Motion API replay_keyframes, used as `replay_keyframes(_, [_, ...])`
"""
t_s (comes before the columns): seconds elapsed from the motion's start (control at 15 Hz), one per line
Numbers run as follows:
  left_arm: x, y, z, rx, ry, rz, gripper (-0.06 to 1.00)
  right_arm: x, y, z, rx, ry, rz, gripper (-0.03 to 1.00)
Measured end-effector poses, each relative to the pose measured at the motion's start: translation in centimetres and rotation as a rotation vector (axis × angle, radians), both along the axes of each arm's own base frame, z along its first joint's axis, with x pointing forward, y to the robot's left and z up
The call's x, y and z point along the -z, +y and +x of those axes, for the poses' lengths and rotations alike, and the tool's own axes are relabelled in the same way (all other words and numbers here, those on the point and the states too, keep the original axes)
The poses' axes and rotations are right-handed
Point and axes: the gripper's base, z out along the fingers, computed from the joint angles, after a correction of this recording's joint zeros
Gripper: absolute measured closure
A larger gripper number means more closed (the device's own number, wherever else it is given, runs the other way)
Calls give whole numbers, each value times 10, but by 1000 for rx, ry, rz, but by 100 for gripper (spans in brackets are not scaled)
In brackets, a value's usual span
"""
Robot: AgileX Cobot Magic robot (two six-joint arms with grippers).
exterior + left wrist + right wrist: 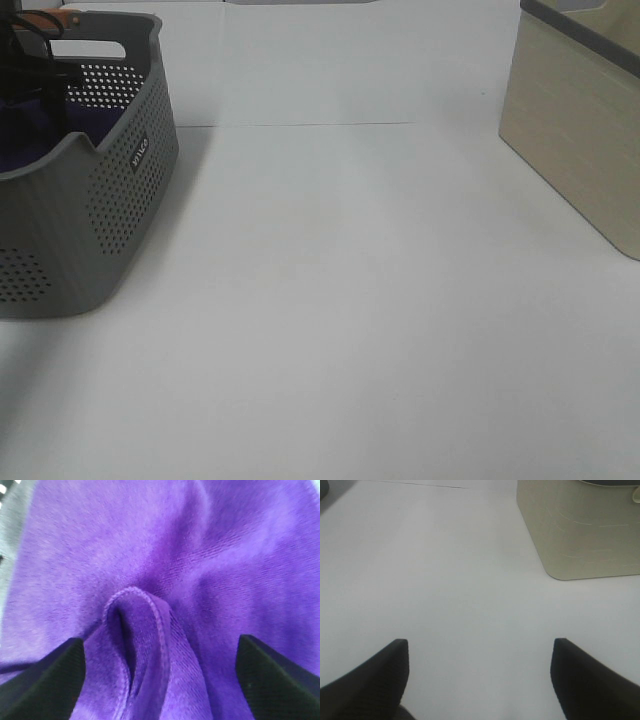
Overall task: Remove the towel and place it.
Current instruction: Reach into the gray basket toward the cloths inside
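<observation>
Black fingers of the left gripper are being shown spread wide in the left wrist view, one on each side of a raised fold of the towel. The fold is standing between them, not pinched, with its stitched hem curling over the top. Whether the fingers are touching the cloth cannot be told. Purple cloth is being seen across nearly all of that view, with a grey strip of the basket at one corner.

In the high view the towel is being seen as a dark purple patch inside the basket, which is standing on the table at the left edge. A black arm with cables is being shown reaching down into the basket; its gripper is being hidden there by the basket wall.

The right gripper is also being shown with its fingers spread wide, above the white table. A beige bin is standing on the table ahead of it, well apart. In the high view the bin is being seen at the right edge, well apart from the basket.
</observation>
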Motion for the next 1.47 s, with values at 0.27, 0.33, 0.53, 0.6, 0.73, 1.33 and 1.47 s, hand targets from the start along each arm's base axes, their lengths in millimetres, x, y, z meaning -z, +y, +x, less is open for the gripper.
replay_keyframes(0.27, [3, 0, 0, 0, 10, 1, 26, 0, 0, 0, 1, 0, -1, 26])
replay_keyframes(0.33, [3, 0, 0, -1, 16, 1, 27, 0, 0, 0, 1, 0, -1, 26])
replay_keyframes(0.53, [4, 0, -2, -3, 38, 2, 27, 0, -1, 0, 3, 0, -5, 26])
replay_keyframes(0.6, [2, 0, -2, -3, 36, 0, 27, 0, -1, 0, 4, 0, -6, 26])
replay_keyframes(0.73, [-12, -2, 2, -8, 3, -19, 27, 0, -1, 0, 4, 0, -6, 26])
replay_keyframes(1.33, [-17, -2, -1, -12, 38, -22, 33, 0, -1, 0, 4, 0, -7, 26])
replay_keyframes(1.47, [-17, -5, 0, -4, 34, -19, 34, 0, -1, 0, 4, 0, -7, 26])
